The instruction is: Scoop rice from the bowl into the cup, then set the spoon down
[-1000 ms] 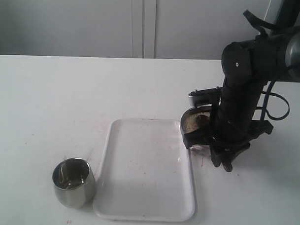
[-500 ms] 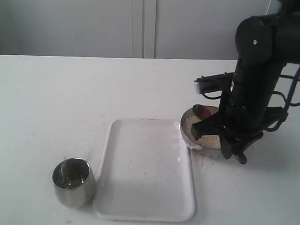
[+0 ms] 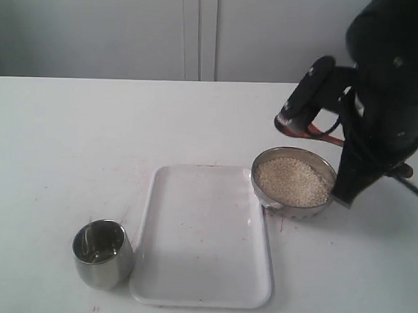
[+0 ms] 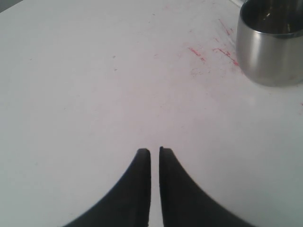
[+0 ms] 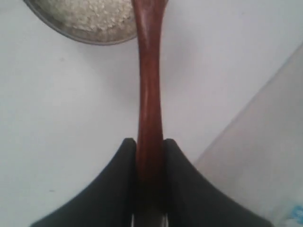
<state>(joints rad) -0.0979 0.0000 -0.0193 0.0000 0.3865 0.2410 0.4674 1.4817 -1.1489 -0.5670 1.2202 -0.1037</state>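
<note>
The steel bowl right of the tray is full of off-white rice. My right gripper is shut on the handle of the reddish-brown wooden spoon. It holds the spoon in the air just behind the bowl; the spoon shows as a red strip under the black arm, its scoop end partly hidden. The steel cup stands at the front left. My left gripper is shut on nothing, low over bare table near the cup. It is outside the exterior view.
A white rectangular tray lies between cup and bowl. The bulky right arm towers over the table's right side. Faint red marks stain the table by the cup.
The right arm has lifted up and back to the right from over the bowl, taking the spoon with it. The bowl and its rice are now fully in sight.
</note>
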